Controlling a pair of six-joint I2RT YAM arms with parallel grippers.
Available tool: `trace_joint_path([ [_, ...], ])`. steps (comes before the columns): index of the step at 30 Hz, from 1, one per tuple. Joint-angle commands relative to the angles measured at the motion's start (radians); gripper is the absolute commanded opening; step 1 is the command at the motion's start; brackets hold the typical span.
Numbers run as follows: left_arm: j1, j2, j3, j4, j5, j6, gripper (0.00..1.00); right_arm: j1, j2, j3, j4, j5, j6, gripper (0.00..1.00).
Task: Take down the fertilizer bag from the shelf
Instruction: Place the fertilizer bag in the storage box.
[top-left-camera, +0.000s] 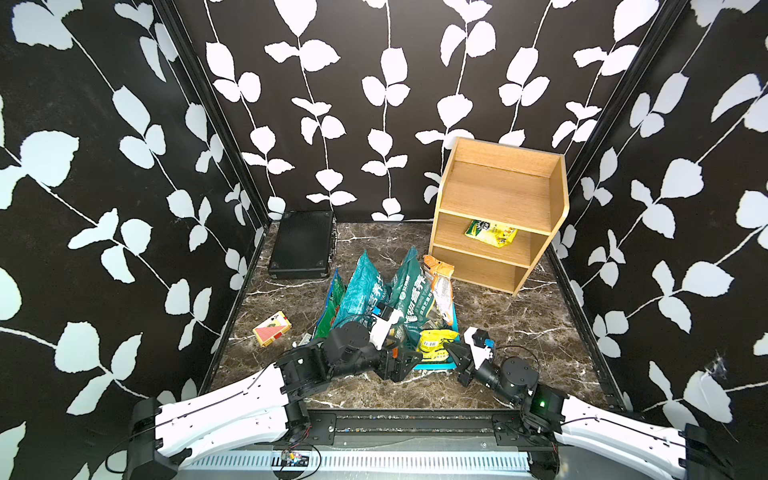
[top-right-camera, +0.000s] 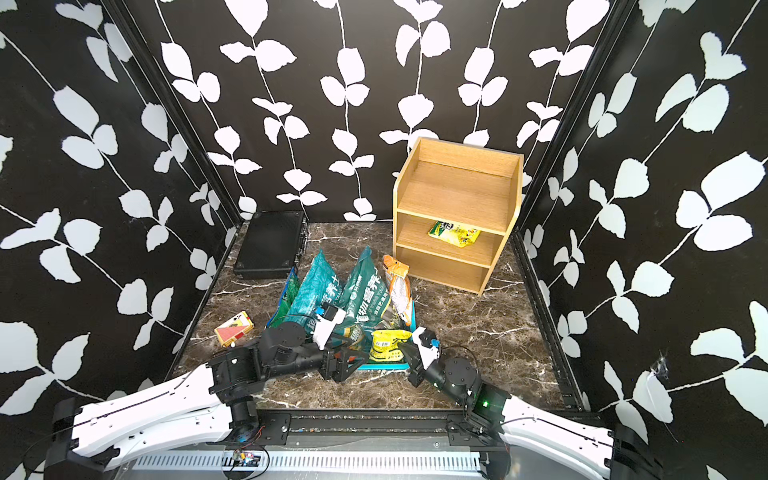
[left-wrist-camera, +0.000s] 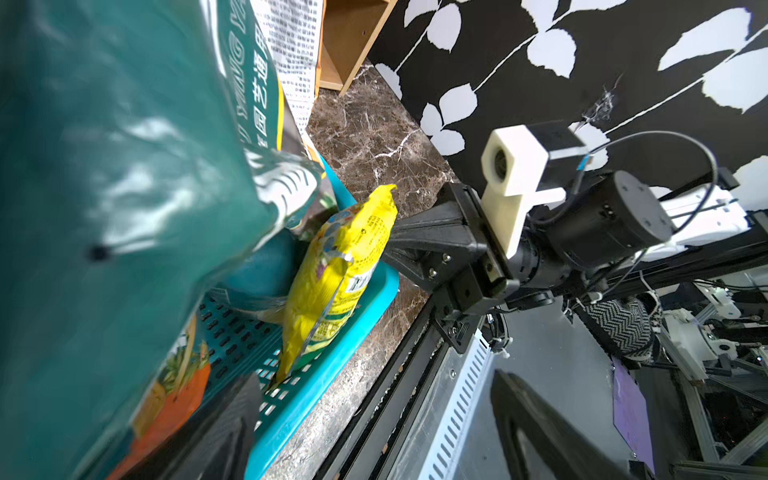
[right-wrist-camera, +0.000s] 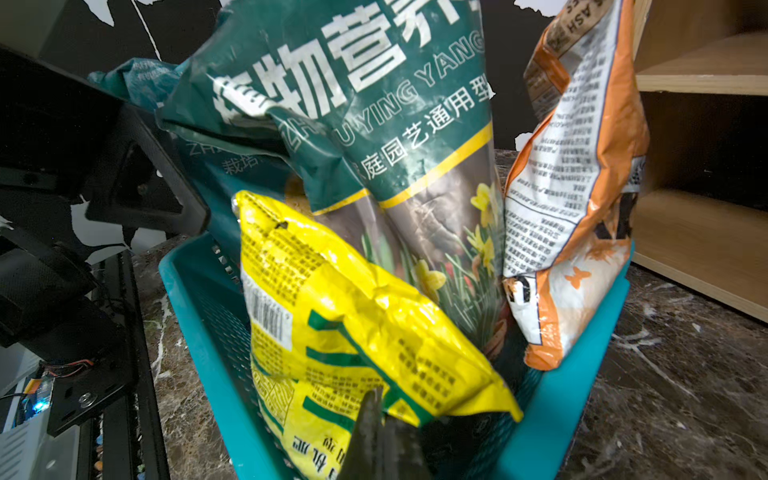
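On shelf (top-left-camera: 498, 189), fertilizer bag (top-left-camera: 491, 232), far from right tool (top-left-camera: 451, 348)

left pincer (left-wrist-camera: 374, 374): jaws apart | right pincer (right-wrist-camera: 376, 399): jaws closed | both arms stretched forward, low

My left tool (top-left-camera: 405, 360) sits low at the near rim of the blue basket (top-left-camera: 436, 367), near my right tool (top-left-camera: 449, 345), whose closed tip meets a yellow bag (top-left-camera: 432, 344). Beyond both tools, teal bags (top-left-camera: 365, 286) stand in the basket. Far beyond my right tool, the shelf (top-left-camera: 498, 195) on the worktop (top-left-camera: 519, 332) holds the fertilizer bag (top-left-camera: 490, 233) on its middle tier.
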Motion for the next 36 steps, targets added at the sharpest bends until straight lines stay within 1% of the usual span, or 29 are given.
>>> trace_joint_path([
  [1, 0.005, -0.046, -0.014, -0.019, -0.016, 0.025, 0.92, -0.002, 0.056, -0.016, -0.040, 0.054, 0.020, 0.00],
  [5, 0.005, -0.096, 0.021, -0.069, -0.015, 0.052, 0.94, -0.002, 0.178, 0.033, -0.037, 0.045, 0.025, 0.00],
  [7, 0.006, -0.144, 0.037, -0.131, -0.065, 0.056, 0.95, -0.001, 0.243, 0.064, -0.033, 0.043, 0.024, 0.00],
  [8, 0.006, -0.178, 0.036, -0.157, -0.094, 0.056, 0.95, -0.001, 0.273, 0.084, -0.034, 0.040, 0.024, 0.03],
  [11, 0.005, -0.306, 0.010, -0.217, -0.187, 0.056, 0.99, 0.000, 0.330, 0.139, -0.035, 0.020, 0.039, 0.28],
  [12, 0.005, -0.356, 0.003, -0.244, -0.221, 0.056, 0.99, 0.001, 0.337, 0.150, -0.031, 0.003, 0.042, 0.35],
  [14, 0.005, -0.438, -0.008, -0.280, -0.267, 0.059, 0.99, 0.003, 0.323, 0.161, -0.039, -0.010, 0.054, 0.45],
  [15, 0.005, -0.474, -0.009, -0.293, -0.273, 0.065, 0.99, 0.003, 0.302, 0.161, -0.054, -0.011, 0.062, 0.49],
  [17, 0.005, -0.510, 0.010, -0.341, -0.289, 0.066, 0.99, 0.003, 0.244, 0.163, -0.106, 0.000, 0.071, 0.54],
  [22, 0.006, -0.528, 0.067, -0.471, -0.323, 0.055, 0.99, 0.005, 0.051, 0.161, -0.253, 0.058, 0.098, 0.59],
  [26, 0.005, -0.579, 0.086, -0.556, -0.421, 0.062, 0.99, 0.004, -0.131, 0.184, -0.423, 0.150, 0.116, 0.64],
  [28, 0.004, -0.602, 0.101, -0.615, -0.503, 0.073, 0.99, 0.004, -0.221, 0.196, -0.515, 0.243, 0.129, 0.74],
  [29, 0.004, -0.605, 0.114, -0.653, -0.555, 0.080, 0.99, 0.004, -0.269, 0.200, -0.563, 0.307, 0.145, 0.83],
  [30, 0.001, -0.600, 0.120, -0.682, -0.611, 0.064, 0.99, 0.003, -0.318, 0.200, -0.602, 0.362, 0.161, 0.99],
  [33, 0.001, -0.536, 0.125, -0.661, -0.655, 0.069, 0.99, 0.003, -0.434, 0.203, -0.686, 0.486, 0.196, 0.99],
  [35, 0.002, -0.459, 0.149, -0.665, -0.704, 0.067, 0.99, 0.003, -0.481, 0.206, -0.685, 0.488, 0.178, 0.99],
  [36, 0.002, -0.424, 0.173, -0.662, -0.710, 0.075, 0.99, 0.003, -0.491, 0.212, -0.674, 0.480, 0.166, 0.99],
])
